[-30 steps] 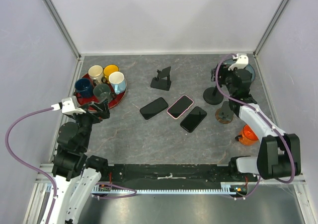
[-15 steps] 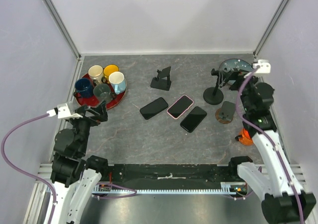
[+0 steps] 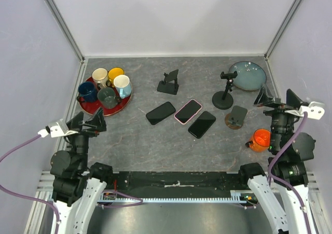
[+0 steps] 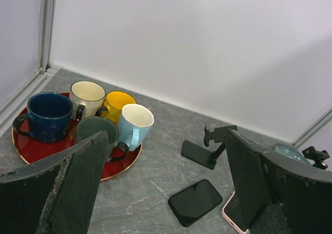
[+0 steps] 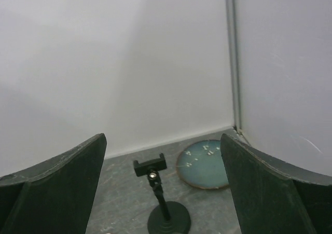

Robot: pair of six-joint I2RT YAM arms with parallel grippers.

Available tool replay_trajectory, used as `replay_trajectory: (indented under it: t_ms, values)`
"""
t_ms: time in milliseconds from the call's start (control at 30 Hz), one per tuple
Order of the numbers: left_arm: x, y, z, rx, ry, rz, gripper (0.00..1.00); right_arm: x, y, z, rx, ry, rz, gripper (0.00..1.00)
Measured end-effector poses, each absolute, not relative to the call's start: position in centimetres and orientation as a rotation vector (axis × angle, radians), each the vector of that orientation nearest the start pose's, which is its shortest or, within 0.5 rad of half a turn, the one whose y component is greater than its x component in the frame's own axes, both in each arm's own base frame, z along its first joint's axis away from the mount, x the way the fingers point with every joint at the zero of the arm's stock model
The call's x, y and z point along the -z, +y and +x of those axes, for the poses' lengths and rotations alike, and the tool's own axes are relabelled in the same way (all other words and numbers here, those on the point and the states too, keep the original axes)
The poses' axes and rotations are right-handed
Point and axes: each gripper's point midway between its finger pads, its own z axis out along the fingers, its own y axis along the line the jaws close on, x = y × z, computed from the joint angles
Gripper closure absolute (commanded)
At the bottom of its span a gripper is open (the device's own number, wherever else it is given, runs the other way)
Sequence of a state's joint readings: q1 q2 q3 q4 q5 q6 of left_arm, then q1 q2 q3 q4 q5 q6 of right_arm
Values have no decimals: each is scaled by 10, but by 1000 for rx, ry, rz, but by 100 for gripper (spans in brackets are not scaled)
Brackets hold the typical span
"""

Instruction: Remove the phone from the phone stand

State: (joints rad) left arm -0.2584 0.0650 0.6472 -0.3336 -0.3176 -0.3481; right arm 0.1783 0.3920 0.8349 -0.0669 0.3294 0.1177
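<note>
Three phones lie flat mid-table: a black phone (image 3: pixel 160 112), a pink-cased phone (image 3: pixel 188 111) and a second black phone (image 3: pixel 202 124). The folding phone stand (image 3: pixel 168 82) behind them holds nothing. The clamp stand (image 3: pixel 224 91) on a round base is also bare. My left gripper (image 3: pixel 85 122) is open and empty at the near left. My right gripper (image 3: pixel 277 99) is open and empty at the right edge. The left wrist view (image 4: pixel 166 140) shows the folding stand (image 4: pixel 210 148) and the black phone (image 4: pixel 195 202). The right wrist view (image 5: pixel 162 146) shows the clamp stand (image 5: pixel 161 192).
A red tray (image 3: pixel 120 105) with several mugs sits at the back left. A blue-green plate (image 3: pixel 248 75) lies at the back right. A small stand on a brown round base (image 3: pixel 236 117) and an orange mug (image 3: pixel 258 139) stand near my right arm.
My left arm has barely moved. My right gripper moved from beside the clamp stand to the right edge. The phones and stands have not moved.
</note>
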Motion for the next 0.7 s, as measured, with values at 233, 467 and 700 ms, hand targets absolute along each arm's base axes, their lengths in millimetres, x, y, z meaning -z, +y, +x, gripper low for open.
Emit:
replay_trajectory:
  t_ms: [233,467,700]
  values:
    - [-330,-5,180,307,1285,-330,1,-378,-30,222,65,1259,296,2]
    - [-333,-3,179,307,1268,-335,1,-356,-30,228,102,1284,292,2]
    - [-334,-4,181,307,1267,-335,2,-350,-36,221,112,1227,328,2]
